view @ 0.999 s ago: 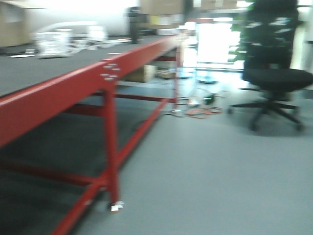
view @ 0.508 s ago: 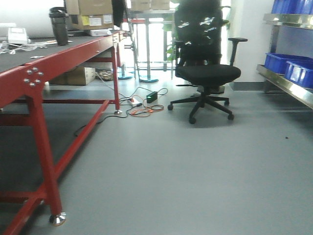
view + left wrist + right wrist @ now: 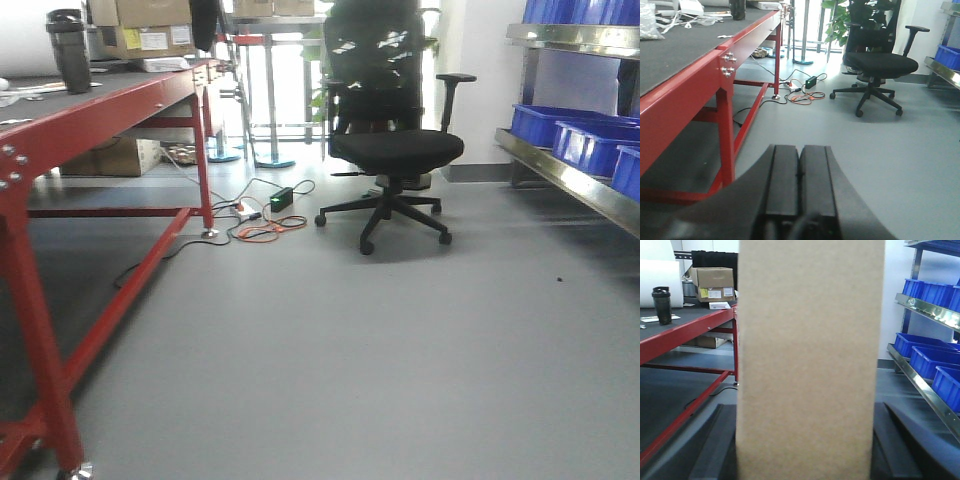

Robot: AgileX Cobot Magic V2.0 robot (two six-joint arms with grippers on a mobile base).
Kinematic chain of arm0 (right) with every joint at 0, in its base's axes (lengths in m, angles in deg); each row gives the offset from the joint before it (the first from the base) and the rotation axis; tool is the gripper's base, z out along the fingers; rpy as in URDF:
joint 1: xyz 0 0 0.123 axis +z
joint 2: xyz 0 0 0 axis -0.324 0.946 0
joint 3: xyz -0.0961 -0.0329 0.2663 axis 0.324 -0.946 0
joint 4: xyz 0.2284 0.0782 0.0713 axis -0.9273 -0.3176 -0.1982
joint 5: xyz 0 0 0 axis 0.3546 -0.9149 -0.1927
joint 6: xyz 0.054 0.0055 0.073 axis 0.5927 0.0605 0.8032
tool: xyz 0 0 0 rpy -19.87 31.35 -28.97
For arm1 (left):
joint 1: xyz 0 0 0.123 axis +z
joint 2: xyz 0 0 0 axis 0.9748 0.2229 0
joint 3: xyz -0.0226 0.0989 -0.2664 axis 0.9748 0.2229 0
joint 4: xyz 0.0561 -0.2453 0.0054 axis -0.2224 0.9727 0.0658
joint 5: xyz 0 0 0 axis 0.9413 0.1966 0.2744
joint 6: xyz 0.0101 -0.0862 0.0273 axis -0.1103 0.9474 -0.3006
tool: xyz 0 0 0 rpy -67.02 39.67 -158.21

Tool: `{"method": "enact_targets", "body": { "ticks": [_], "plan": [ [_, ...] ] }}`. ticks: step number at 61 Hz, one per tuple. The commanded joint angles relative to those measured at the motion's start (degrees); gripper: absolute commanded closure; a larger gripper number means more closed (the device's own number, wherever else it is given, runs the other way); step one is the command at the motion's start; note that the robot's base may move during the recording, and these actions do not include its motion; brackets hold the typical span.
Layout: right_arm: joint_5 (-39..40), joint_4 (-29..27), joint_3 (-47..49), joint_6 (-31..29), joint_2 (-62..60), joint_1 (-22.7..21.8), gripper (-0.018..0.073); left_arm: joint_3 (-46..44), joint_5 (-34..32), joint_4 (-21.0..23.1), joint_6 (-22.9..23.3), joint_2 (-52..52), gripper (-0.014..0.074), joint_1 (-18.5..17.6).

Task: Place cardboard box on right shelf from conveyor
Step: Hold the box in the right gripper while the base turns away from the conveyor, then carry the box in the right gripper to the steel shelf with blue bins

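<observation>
The cardboard box (image 3: 807,360), plain light tan, fills the middle of the right wrist view. My right gripper (image 3: 805,440) is shut on it, with a dark finger showing on each side of the box. My left gripper (image 3: 799,148) is shut with nothing between its pads and hangs over the grey floor beside the red-framed table (image 3: 685,90). A shiny steel shelf (image 3: 570,180) with a tall front lip runs along the right wall and shows too in the right wrist view (image 3: 920,385). The conveyor is out of view.
Blue bins (image 3: 585,140) sit on the steel shelf. A black office chair (image 3: 395,150) stands ahead, with cables (image 3: 265,220) on the floor to its left. The red-framed table (image 3: 100,110) on the left carries labelled cartons (image 3: 145,25) and a black tumbler (image 3: 72,50).
The front view has swung to the right. The red table has slid to the left edge, the chair has moved left and the steel shelf with blue bins has come into view.
</observation>
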Motion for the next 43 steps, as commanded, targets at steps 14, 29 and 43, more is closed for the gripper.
{"method": "enact_targets", "body": {
  "ticks": [14,29,43],
  "plan": [
    [5.96,0.26,1.62,-0.38,0.96,-0.51,0.0485,-0.16,-4.68,0.26,0.16,-0.55,0.0715,0.08],
    [5.96,0.26,1.62,-0.38,0.96,-0.51,0.0485,-0.16,-4.68,0.26,0.16,-0.55,0.0715,0.08],
    [5.96,0.26,1.62,-0.38,0.96,-0.51,0.0485,-0.16,-4.68,0.26,0.16,-0.55,0.0715,0.08]
  ]
}}
